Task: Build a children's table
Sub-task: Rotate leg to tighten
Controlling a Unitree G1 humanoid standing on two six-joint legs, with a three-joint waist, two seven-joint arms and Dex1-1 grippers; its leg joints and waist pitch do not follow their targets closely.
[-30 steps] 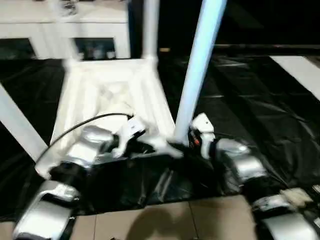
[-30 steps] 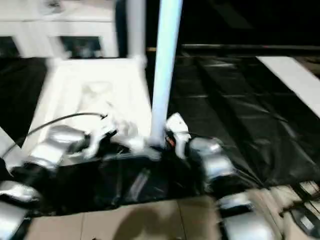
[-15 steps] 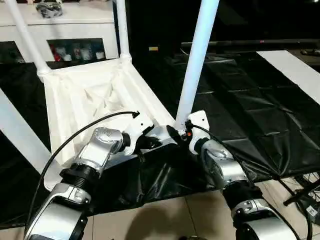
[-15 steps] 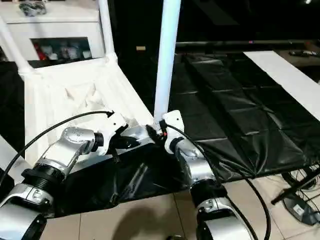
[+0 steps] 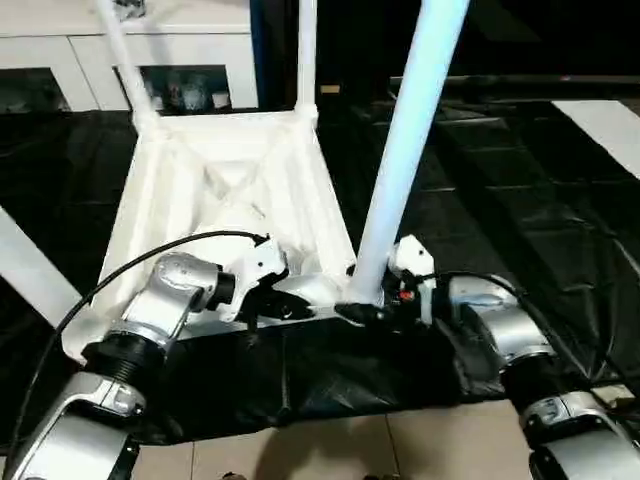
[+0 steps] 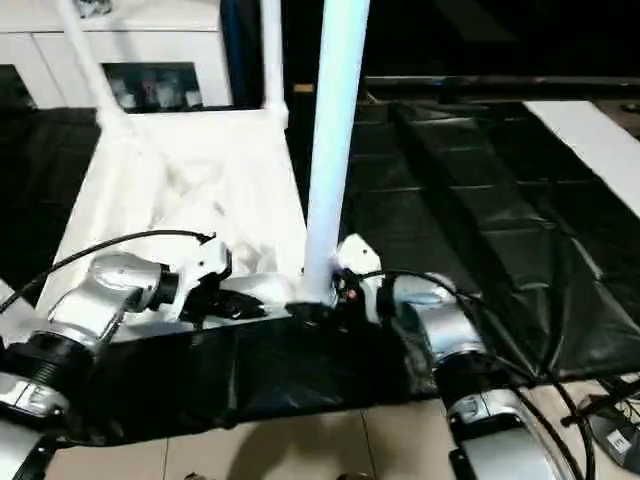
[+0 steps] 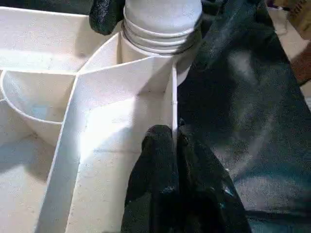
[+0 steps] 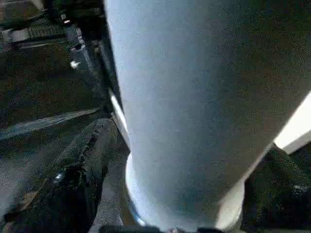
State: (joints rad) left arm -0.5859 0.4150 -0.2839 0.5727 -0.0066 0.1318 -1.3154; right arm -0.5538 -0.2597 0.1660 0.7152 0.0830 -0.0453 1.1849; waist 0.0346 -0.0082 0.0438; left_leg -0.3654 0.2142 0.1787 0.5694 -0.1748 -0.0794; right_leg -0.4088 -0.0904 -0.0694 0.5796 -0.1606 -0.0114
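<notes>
1. lying upside down on a black plastic sheet (image 5: pixel 500 200) spread over a raised work table, the white tabletop (image 5: pixel 230 190) shows its ribbed underside to the head camera.
2. two legs stand up from the far corner sockets: one at the far left corner (image 5: pixel 125 50), tilted outward, and one at the far right corner (image 5: pixel 306 50), upright.
3. another white leg (image 5: pixel 35 270) slants across the left side of the head view, near the tabletop's near-left corner.
4. the near-right leg (image 5: pixel 405 150) rises from the near-right corner socket (image 7: pixel 160 41), leaning slightly right; in the left wrist view its grooved lower end sits in that round socket.
5. the left hand (image 7: pixel 172 145) is closed on a thin upright rib of the tabletop, its black fingers (image 7: pixel 155 150) pinching the rib just beside the socket.
6. the right hand (image 5: pixel 385 300) is at the base of the near-right leg, with one black finger (image 8: pixel 82 170) lying alongside the tube in the right wrist view; whether it grips the leg, i cannot tell.
7. a white cabinet with glass doors (image 5: pixel 190 70) stands beyond the tabletop.
8. pale floor tiles (image 5: pixel 330 450) show at the near edge of the sheet.
</notes>
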